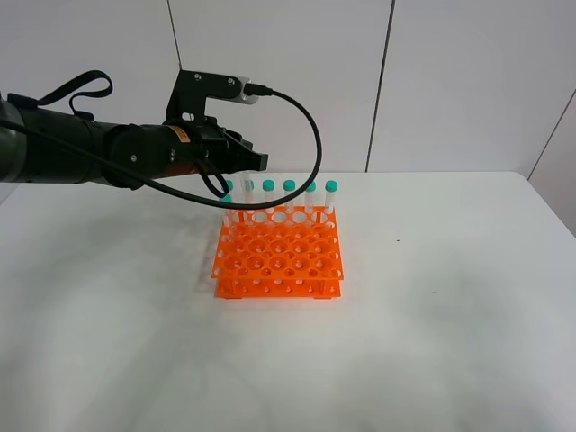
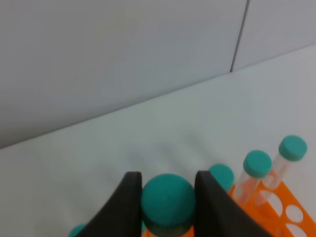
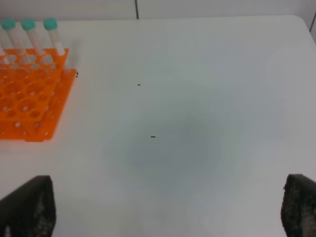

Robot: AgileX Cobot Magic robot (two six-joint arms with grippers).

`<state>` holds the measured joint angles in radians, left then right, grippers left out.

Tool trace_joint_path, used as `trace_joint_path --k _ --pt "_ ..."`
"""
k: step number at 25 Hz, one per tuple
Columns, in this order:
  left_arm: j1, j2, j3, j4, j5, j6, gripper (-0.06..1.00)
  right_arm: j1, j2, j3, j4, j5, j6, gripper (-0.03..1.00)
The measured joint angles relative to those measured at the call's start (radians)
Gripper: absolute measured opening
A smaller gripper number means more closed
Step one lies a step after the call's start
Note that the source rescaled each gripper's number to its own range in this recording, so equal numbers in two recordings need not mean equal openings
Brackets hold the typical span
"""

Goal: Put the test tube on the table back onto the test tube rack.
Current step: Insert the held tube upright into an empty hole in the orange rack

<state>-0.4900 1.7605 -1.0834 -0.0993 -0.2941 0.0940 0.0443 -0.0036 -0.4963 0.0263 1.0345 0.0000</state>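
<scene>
Test tube upright, cap uppermost, clamped by left jaws at rack; right jaws apart.

Nothing written, numbered or branded can be read anywhere here. The orange test tube rack shows only plain plastic. The teal cap of the test tube, seen close in the left wrist view, is blank. A small amber band on the left arm is too small to make out.
</scene>
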Motion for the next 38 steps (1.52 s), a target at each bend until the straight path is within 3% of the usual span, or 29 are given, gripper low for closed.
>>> trace_joint_path --k 38 --pt "0.001 0.102 0.009 0.0 -0.069 0.003 0.01 0.0 0.0 0.0 0.001 0.0 0.0 1.0"
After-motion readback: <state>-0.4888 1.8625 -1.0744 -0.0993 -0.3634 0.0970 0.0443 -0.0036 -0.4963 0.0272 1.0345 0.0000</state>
